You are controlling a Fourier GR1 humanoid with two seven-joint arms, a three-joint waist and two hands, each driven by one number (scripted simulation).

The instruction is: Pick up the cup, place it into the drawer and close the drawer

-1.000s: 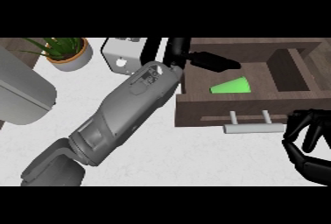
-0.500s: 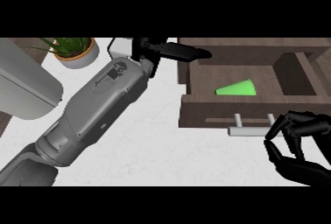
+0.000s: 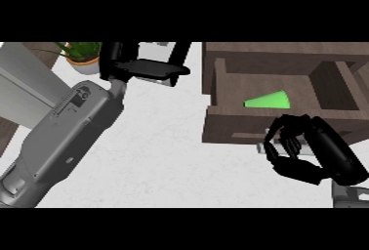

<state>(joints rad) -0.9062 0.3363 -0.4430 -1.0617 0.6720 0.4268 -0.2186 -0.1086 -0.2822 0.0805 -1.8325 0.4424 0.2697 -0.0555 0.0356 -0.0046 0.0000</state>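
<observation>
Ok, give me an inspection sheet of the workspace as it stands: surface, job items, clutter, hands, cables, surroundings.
Surface: white counter, bare in the middle.
Job's things: brown drawer stands open; green cup lies on its side inside it.
Clutter: potted plant at the counter's far left corner.
Hands: left hand at the far edge of the counter, fingers straight, holding nothing. Right hand in front of the drawer's face, fingers curled; the handle is hidden behind it, so contact cannot be told.
Cables: nothing seen.
Surroundings: grey appliance at the left edge; brown cabinet behind the drawer.
</observation>
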